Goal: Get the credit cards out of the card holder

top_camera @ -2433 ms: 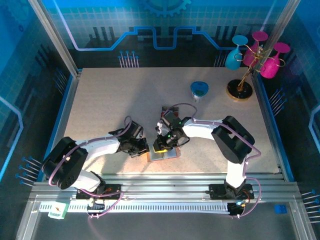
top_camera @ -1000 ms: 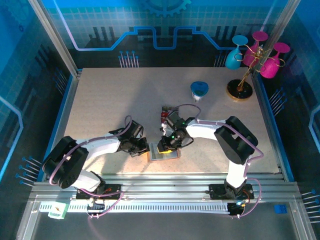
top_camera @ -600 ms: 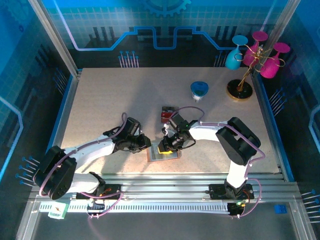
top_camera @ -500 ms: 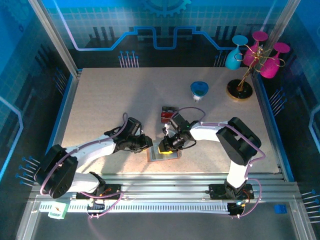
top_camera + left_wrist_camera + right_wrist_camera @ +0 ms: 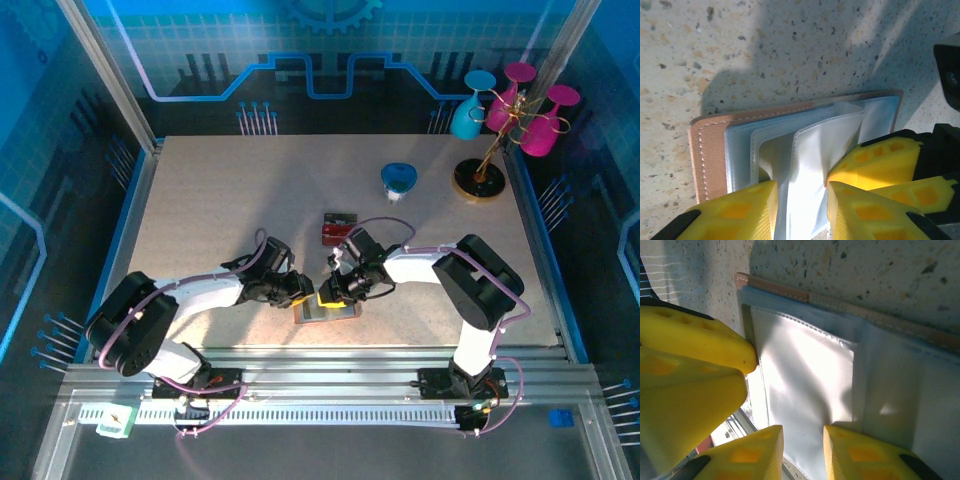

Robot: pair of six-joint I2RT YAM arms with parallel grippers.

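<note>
The card holder (image 5: pixel 710 155) looks like tan leather outside, with neat stitches. Its sleeves (image 5: pixel 815 145) are smooth, shiny, pale plastic. The table (image 5: pixel 740 45) is speckled, rough and matt, like stone. We see matt yellow plastic fingers (image 5: pixel 735 212) on the left gripper (image 5: pixel 802 189). At 1 o'clock, the cups (image 5: pixel 542 135) look glossy.

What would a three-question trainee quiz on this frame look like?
1. True or false: the left gripper and the right gripper are both at the card holder.
2. Where is the red card? A) inside the card holder B) on the table, beyond the card holder C) in the left gripper
3. Is the card holder open or folded shut?

Key: 1 true. 2 B. 3 open, with its pale sleeves showing.
</note>
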